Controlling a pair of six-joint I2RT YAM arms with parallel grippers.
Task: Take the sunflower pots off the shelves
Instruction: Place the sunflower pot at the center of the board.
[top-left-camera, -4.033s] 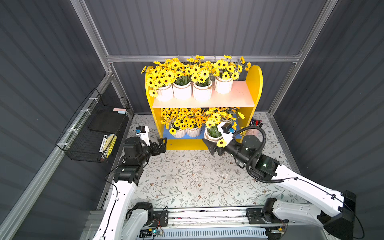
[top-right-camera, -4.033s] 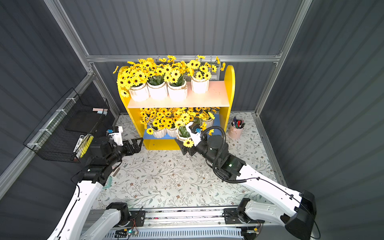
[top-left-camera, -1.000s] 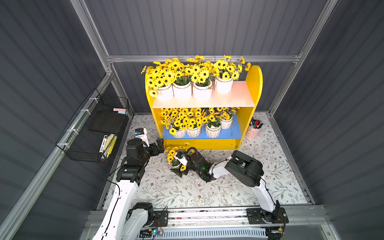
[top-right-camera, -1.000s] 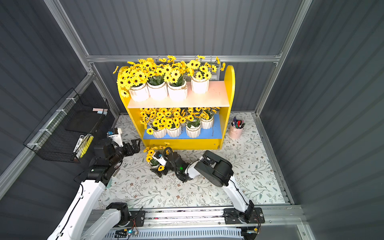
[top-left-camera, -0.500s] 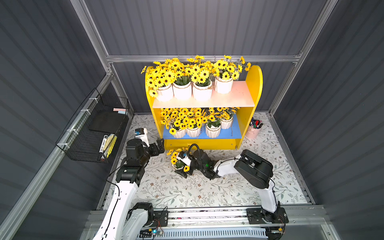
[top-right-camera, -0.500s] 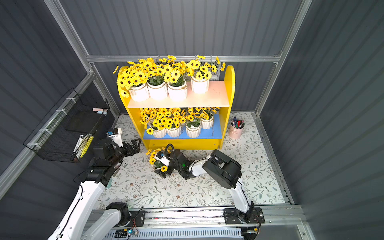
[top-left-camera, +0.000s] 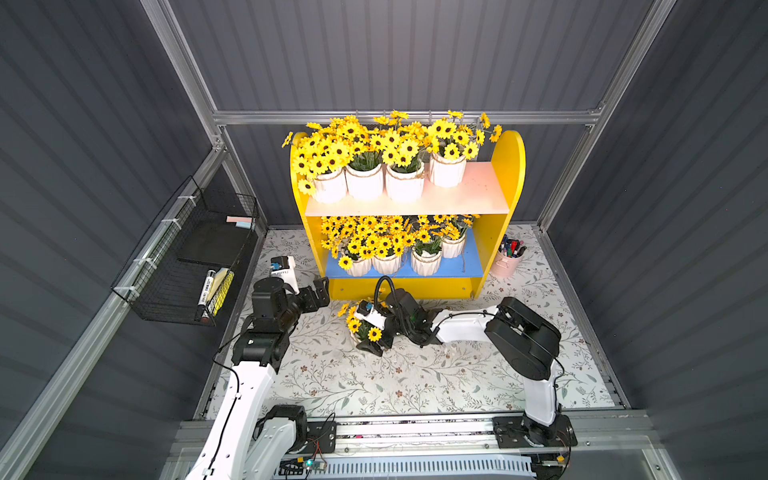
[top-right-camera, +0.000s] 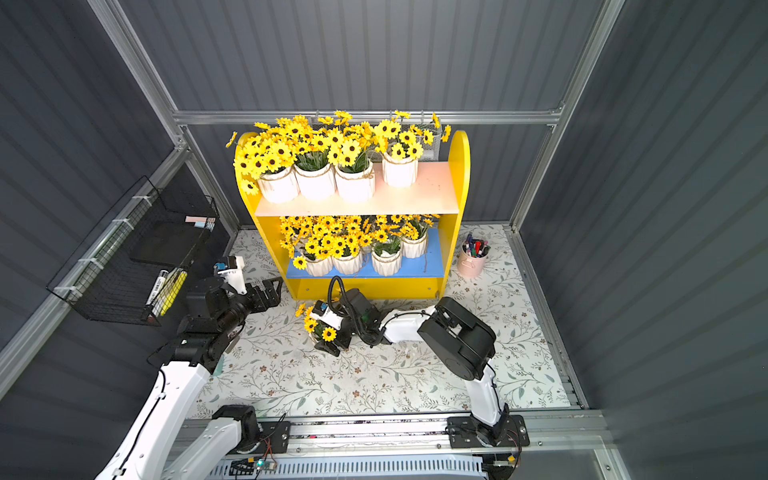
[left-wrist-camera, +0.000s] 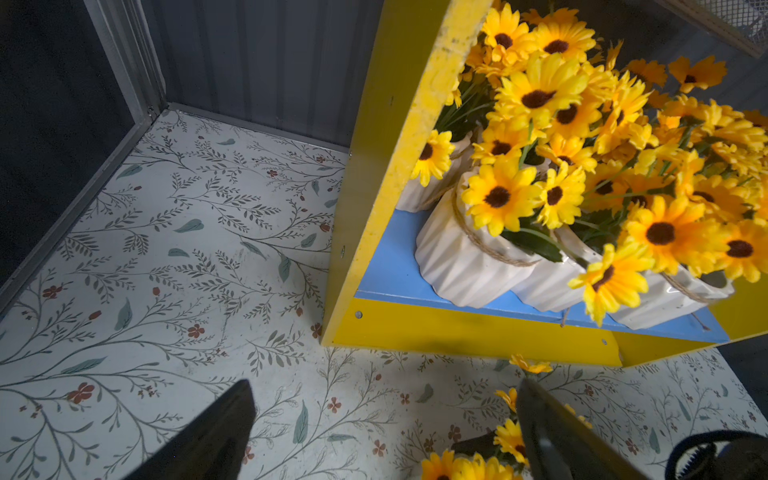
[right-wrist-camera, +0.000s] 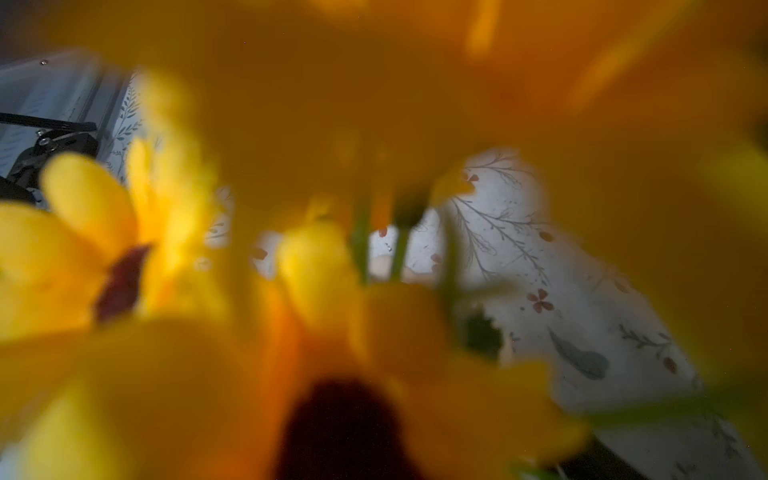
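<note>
The yellow shelves (top-left-camera: 503, 174) hold several sunflower pots on the pink upper board (top-left-camera: 478, 195) and several on the blue lower board (top-left-camera: 469, 262). One more sunflower pot (top-left-camera: 360, 328) (top-right-camera: 322, 330) stands on the floor in front of the unit. My right gripper (top-left-camera: 368, 332) (top-right-camera: 328, 332) lies low on the floor with a jaw on either side of that pot, spread wide. Blurred petals fill the right wrist view. My left gripper (top-left-camera: 322, 291) (left-wrist-camera: 384, 384) hovers open and empty by the shelves' left front corner.
A black wire basket (top-left-camera: 187, 257) hangs on the left wall. A pink cup of pens (top-left-camera: 507, 262) stands right of the shelves. A white mesh basket (top-right-camera: 432, 143) shows behind the top flowers. The arms' rail (top-left-camera: 415, 428) runs along the front edge.
Four seconds ago my right gripper was at a pot on the lower board; that pot now stands on the floor. Over the last second the right elbow swung right. The left arm barely moved.
</note>
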